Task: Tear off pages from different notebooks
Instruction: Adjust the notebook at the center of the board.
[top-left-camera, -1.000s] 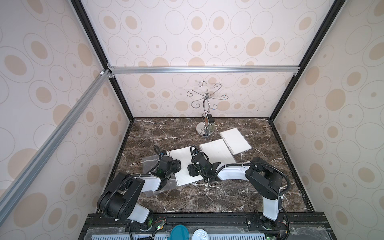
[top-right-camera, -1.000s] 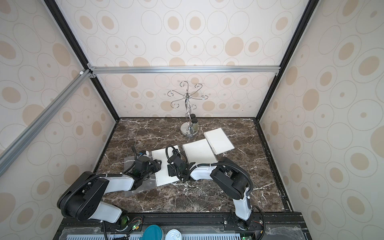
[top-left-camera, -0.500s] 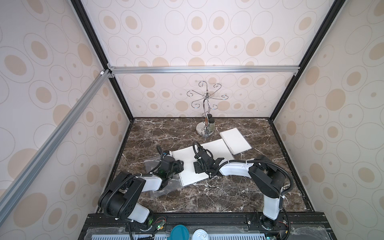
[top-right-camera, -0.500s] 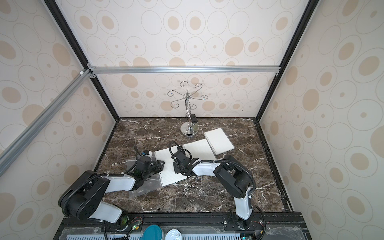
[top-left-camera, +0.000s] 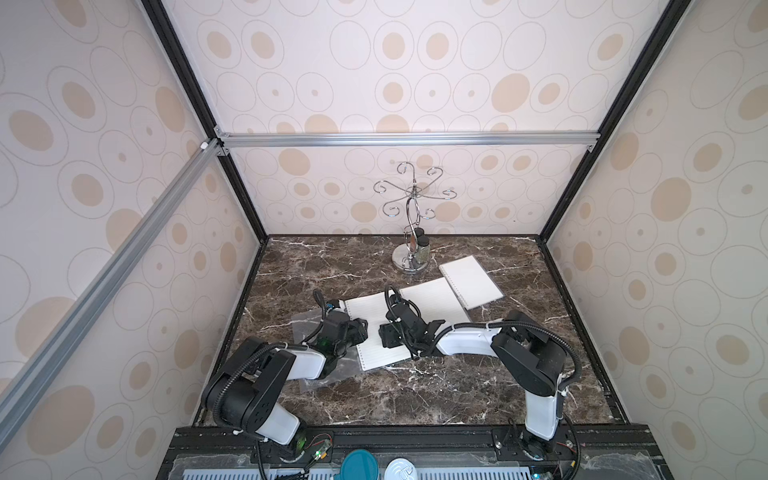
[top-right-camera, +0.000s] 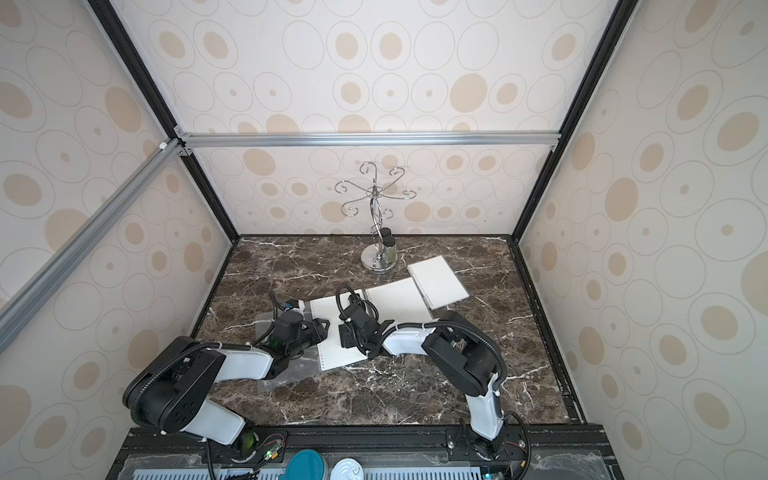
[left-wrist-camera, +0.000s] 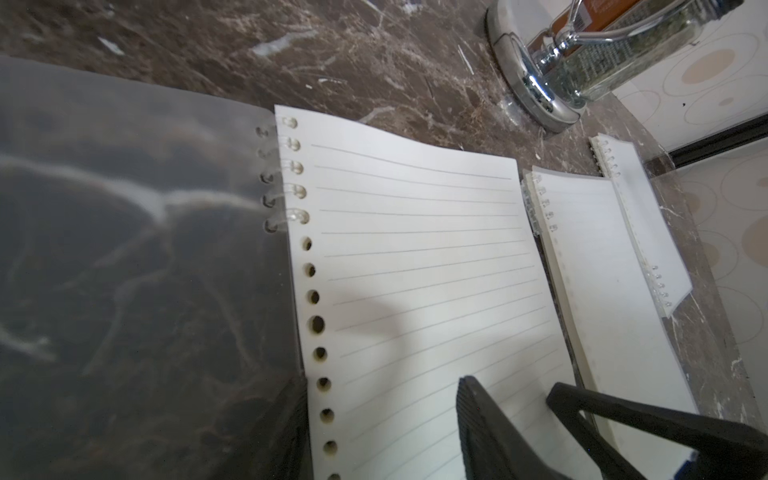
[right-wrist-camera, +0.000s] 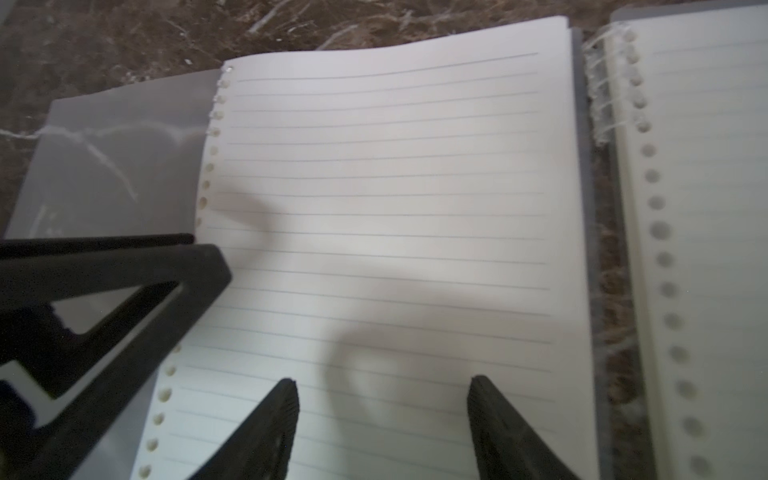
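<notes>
Three notebooks lie in a row on the marble. The nearest one (top-left-camera: 374, 332) is open, its translucent grey cover (left-wrist-camera: 137, 249) flipped aside and a lined page (right-wrist-camera: 374, 187) on top, with rings through its upper punched holes (left-wrist-camera: 296, 191). My left gripper (left-wrist-camera: 382, 415) hovers open low over the hole edge of that page (top-right-camera: 332, 351). My right gripper (right-wrist-camera: 382, 390) is open over the same page's middle, nothing between its fingers (right-wrist-camera: 286, 403). In both top views the two grippers (top-left-camera: 361, 330) (top-left-camera: 384, 334) nearly meet. The second notebook (top-left-camera: 432, 299) and third notebook (top-left-camera: 471, 280) lie beyond, their white pages uncovered.
A chrome hook stand (top-left-camera: 409, 262) with small spice jars at its foot stands at the back, close to the third notebook. Black frame posts and patterned walls enclose the table (top-left-camera: 415, 386). A teal lid (top-left-camera: 359, 467) sits on the front rail.
My right gripper has drifted a little leftward over the lined page, closer to the left gripper. The left gripper has hardly moved. Both stay open.
</notes>
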